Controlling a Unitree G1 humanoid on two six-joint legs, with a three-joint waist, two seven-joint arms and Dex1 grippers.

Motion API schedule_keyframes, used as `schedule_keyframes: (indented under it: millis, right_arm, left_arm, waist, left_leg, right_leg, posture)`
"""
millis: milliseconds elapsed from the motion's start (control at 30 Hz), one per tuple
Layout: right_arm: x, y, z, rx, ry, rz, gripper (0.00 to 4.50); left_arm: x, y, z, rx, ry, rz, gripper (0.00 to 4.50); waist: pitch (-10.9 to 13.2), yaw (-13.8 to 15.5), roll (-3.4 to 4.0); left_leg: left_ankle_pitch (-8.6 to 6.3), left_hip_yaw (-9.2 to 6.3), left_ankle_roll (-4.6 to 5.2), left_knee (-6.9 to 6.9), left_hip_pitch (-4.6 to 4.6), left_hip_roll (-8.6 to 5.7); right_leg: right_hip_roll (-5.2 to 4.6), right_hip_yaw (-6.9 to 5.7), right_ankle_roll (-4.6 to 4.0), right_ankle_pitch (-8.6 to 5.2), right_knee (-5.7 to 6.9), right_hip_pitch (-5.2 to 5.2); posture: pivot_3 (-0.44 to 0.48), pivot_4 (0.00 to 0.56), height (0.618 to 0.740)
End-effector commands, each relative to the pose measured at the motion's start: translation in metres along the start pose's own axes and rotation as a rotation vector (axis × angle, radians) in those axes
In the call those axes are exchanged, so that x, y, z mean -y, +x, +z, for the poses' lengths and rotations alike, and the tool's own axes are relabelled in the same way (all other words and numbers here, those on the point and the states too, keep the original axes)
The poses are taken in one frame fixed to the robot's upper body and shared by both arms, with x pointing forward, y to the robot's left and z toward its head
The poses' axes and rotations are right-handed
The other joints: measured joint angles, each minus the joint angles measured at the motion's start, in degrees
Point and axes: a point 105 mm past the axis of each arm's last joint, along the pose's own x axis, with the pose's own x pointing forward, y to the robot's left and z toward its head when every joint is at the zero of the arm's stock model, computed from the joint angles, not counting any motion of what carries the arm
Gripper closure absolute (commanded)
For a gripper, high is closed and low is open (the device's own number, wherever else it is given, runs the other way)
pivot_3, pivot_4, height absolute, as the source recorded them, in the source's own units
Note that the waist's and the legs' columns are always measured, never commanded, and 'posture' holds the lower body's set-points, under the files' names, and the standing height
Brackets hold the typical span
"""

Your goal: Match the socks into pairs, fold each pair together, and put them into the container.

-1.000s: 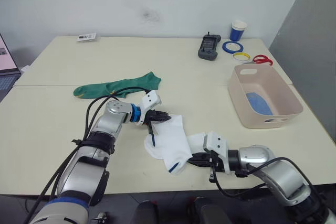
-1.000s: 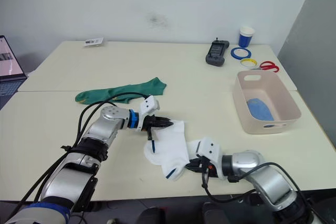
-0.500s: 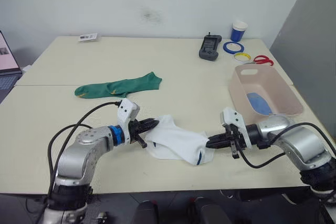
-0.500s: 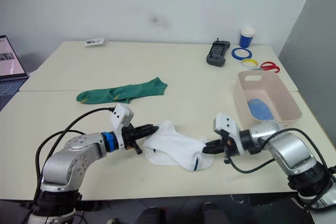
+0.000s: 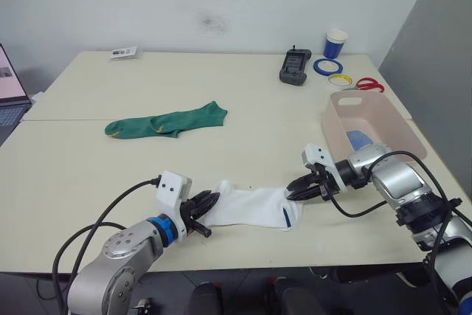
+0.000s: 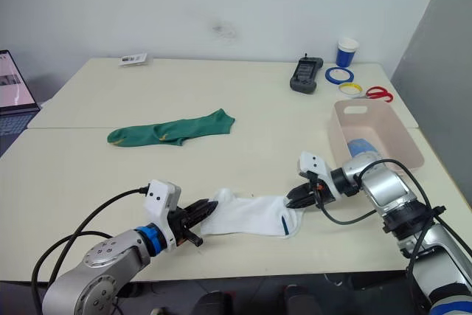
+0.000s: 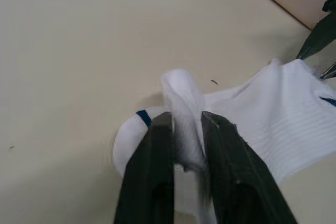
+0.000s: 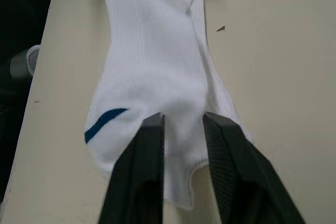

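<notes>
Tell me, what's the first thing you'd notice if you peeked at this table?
Probably the white socks at the near edge of the table, pinched at one end by the left gripper and with the right gripper's parted fingers over the other. Next, the green socks lying flat farther back on the left, and the pink container on the right with something blue inside.

We see the white socks point(image 8: 157, 72) as soft ribbed knit cloth, matt, with a blue woven stripe. The green socks point(image 5: 166, 122) look like the same matt knit. The worktop point(image 5: 243, 94) is smooth cream laminate with a dull sheen. The container point(image 5: 383, 142) is smooth pale pink plastic, faintly glossy. The fingers point(image 7: 152, 182) of the left gripper point(image 7: 185, 129) are matt black plastic.
</notes>
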Motion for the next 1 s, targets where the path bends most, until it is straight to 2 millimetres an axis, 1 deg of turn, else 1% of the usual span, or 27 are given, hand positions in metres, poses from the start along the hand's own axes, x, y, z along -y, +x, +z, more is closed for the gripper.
schedule_keyframes:
  millis: [33,100,167,267,333,367,467,567,667,767,800,833,867,967,1000]
  right_arm:
    - [-0.002,-0.025,0.01,0.035,-0.033,-0.079,2.14]
    - [-0.008,-0.03,0.01,0.06,-0.017,-0.116,2.14]
    - [-0.014,-0.033,0.012,0.102,0.005,-0.171,2.14]
    - [-0.026,-0.029,0.013,0.138,0.03,-0.244,2.14]
    - [-0.031,-0.022,0.012,0.161,0.047,-0.312,2.14]
    - [-0.034,-0.018,0.012,0.177,0.058,-0.342,2.14]
    - [-0.043,-0.009,0.012,0.195,0.073,-0.381,2.14]
    - [-0.052,0.0,0.011,0.201,0.091,-0.404,2.14]
    - [-0.06,0.006,0.005,0.158,0.074,-0.439,2.14]
    - [-0.064,0.01,0.002,0.136,0.053,-0.459,2.14]
    - [-0.064,0.012,0.002,0.13,0.044,-0.465,2.14]
    - [-0.065,0.014,0.002,0.13,0.042,-0.467,2.14]
    - [-0.065,0.015,0.003,0.132,0.041,-0.47,2.14]
    - [-0.061,0.018,0.003,0.122,0.028,-0.489,2.14]
    - [-0.059,0.019,0.003,0.121,0.024,-0.495,2.31]
  left_arm:
    - [0.002,-0.01,0.012,0.014,0.054,-0.069,2.45]
    - [-0.003,-0.017,0.014,-0.028,0.075,-0.139,1.77]
    - [-0.013,-0.024,0.023,-0.064,0.106,-0.201,1.13]
    - [-0.035,-0.025,0.041,-0.081,0.19,-0.22,1.13]
    - [-0.045,-0.019,0.051,-0.078,0.248,-0.246,1.13]
    - [-0.049,-0.014,0.053,-0.085,0.287,-0.262,1.13]
    - [-0.052,0.0,0.052,-0.104,0.357,-0.315,1.13]
    - [-0.044,0.015,0.049,-0.117,0.38,-0.39,1.13]
    - [-0.039,0.025,0.038,-0.167,0.425,-0.447,1.13]
    - [-0.04,0.03,0.029,-0.2,0.456,-0.466,1.13]
    - [-0.041,0.033,0.025,-0.209,0.466,-0.47,1.5]
    - [-0.041,0.035,0.022,-0.216,0.475,-0.48,1.66]
    - [-0.04,0.037,0.021,-0.218,0.481,-0.487,1.96]
    - [-0.037,0.042,0.022,-0.205,0.486,-0.503,2.96]
    - [-0.036,0.043,0.023,-0.2,0.488,-0.506,3.3]
  waist:
    - [0.01,0.19,0.01]
    - [0.01,0.21,0.01]
    - [0.01,0.19,0.01]
    - [0.01,0.17,0.02]
    - [0.01,0.17,0.02]
    - [0.01,0.16,0.03]
    - [0.02,0.03,0.06]
    - [0.02,0.11,0.05]
    - [0.01,0.11,0.05]
    - [0.01,-0.09,0.05]
    - [0.01,-0.11,0.05]
    - [0.01,-0.11,0.05]
    - [0.01,-0.1,0.05]
    - [0.01,-0.03,0.04]
    - [0.01,-0.02,0.04]
  left_leg:
    - [0.0,-0.01,0.0,0.0,-0.01,0.01]
    - [0.0,-0.01,0.0,0.0,-0.02,-0.01]
    - [0.0,-0.01,0.0,-0.02,0.0,-0.03]
    - [0.0,-0.01,0.0,-0.03,0.01,-0.02]
    - [0.0,0.0,0.0,-0.04,0.01,-0.02]
    - [0.0,0.0,0.0,-0.05,0.01,-0.01]
    - [0.0,0.07,-0.01,-0.05,0.0,-0.03]
    - [0.0,0.11,-0.01,-0.04,-0.04,-0.02]
    - [0.0,0.15,-0.01,-0.03,-0.05,-0.04]
    - [0.0,0.15,-0.01,-0.04,-0.04,-0.02]
    - [0.0,0.15,0.0,-0.04,-0.04,0.0]
    - [0.0,0.15,0.0,-0.04,-0.03,0.0]
    - [0.0,0.16,0.0,-0.04,-0.03,0.0]
    - [0.0,0.16,0.0,-0.04,-0.05,-0.01]
    - [0.0,0.16,0.0,-0.03,-0.06,-0.01]
  right_leg:
    - [-0.02,-0.01,0.0,0.0,-0.01,-0.01]
    - [-0.03,-0.03,0.0,0.0,-0.01,-0.01]
    - [-0.03,-0.05,-0.01,-0.01,-0.01,-0.01]
    - [0.0,-0.13,-0.04,-0.03,0.02,-0.02]
    - [0.01,-0.13,-0.04,-0.04,0.02,-0.02]
    - [0.0,-0.1,-0.04,-0.04,0.01,-0.02]
    - [0.0,-0.01,-0.03,-0.04,0.0,-0.05]
    - [-0.02,-0.02,-0.03,-0.04,-0.03,-0.06]
    - [-0.02,-0.05,-0.03,-0.04,-0.02,-0.05]
    - [0.01,-0.05,-0.03,-0.04,-0.02,-0.06]
    - [0.03,-0.04,-0.03,-0.04,-0.01,-0.07]
    - [0.05,-0.06,-0.03,-0.04,0.0,-0.07]
    - [0.06,-0.06,-0.03,-0.04,0.01,-0.07]
    - [0.09,-0.09,-0.03,-0.04,0.01,-0.06]
    - [0.09,-0.08,-0.03,-0.04,0.0,-0.07]
  posture:
    - [0.0,0.15,0.74]
    - [0.0,0.15,0.74]
    - [0.0,0.15,0.74]
    - [0.0,0.15,0.74]
    - [0.0,0.15,0.74]
    - [0.0,0.15,0.74]
    - [0.0,0.15,0.74]
    - [0.0,0.15,0.74]
    - [0.0,0.15,0.74]
    - [0.0,0.15,0.74]
    - [0.0,0.15,0.74]
    - [0.0,0.15,0.74]
    - [0.0,0.15,0.74]
    - [0.0,0.15,0.74]
    - [0.0,0.15,0.74]
